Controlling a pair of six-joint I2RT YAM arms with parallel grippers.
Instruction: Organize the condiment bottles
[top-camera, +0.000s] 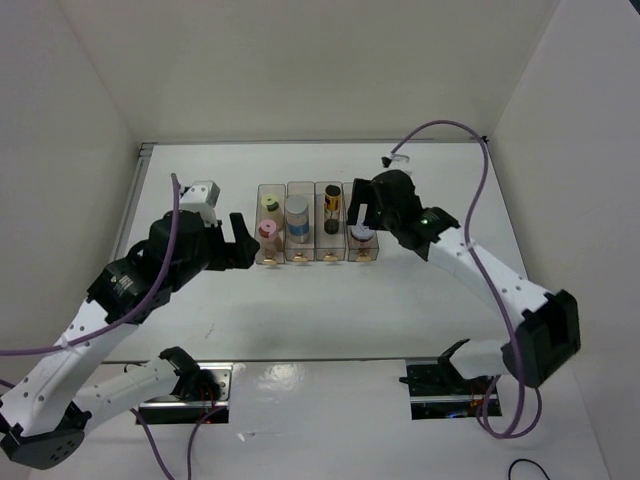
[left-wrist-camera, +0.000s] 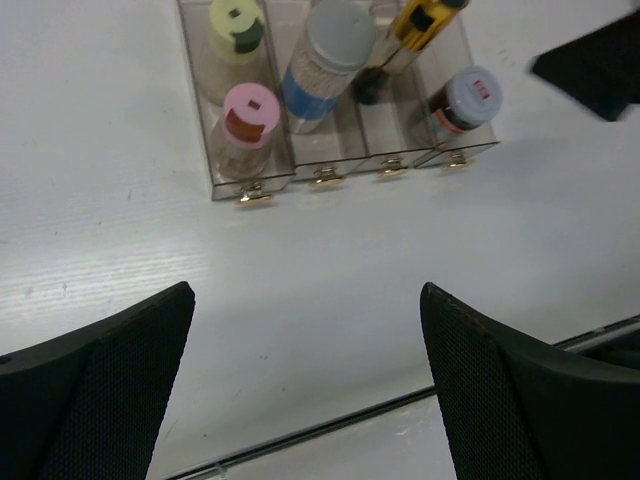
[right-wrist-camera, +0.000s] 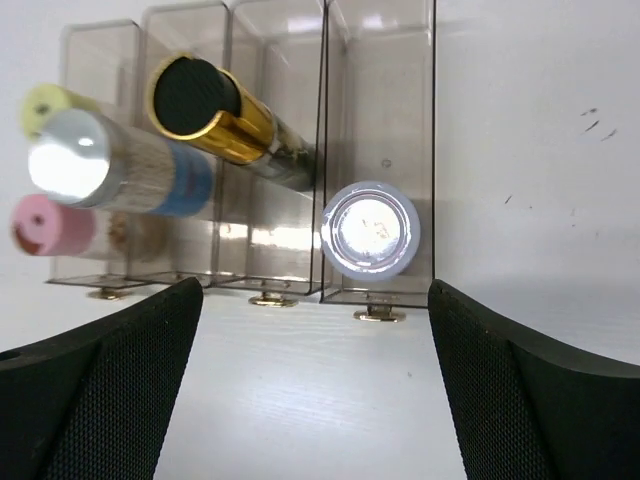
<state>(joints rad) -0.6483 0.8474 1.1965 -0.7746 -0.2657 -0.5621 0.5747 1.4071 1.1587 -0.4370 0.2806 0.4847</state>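
Left claw (left-wrist-camera: 306, 290) and right claw (right-wrist-camera: 315, 285) gape empty; the white bottle (right-wrist-camera: 370, 228), at three o'clock, seems light, rigid, slick; pinch its lid.

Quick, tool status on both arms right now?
Left tool: open, holding nothing.
Right tool: open, holding nothing.

Worktop (top-camera: 400, 300) carries four bins in one row, side by side, walls touching. Left bin (top-camera: 259, 250): two bottles, rear bottle (top-camera: 270, 205) directly behind front bottle (top-camera: 268, 232). Second bin (top-camera: 300, 187): middle bottle (top-camera: 298, 216), one only. Third bin (top-camera: 331, 252): upright bottle (top-camera: 332, 208). Right bin (top-camera: 374, 252): end bottle (top-camera: 362, 236), upright, at the front end. Left gripper (top-camera: 243, 242) lies just left of the row; right gripper (top-camera: 358, 208) at the right bin's rear
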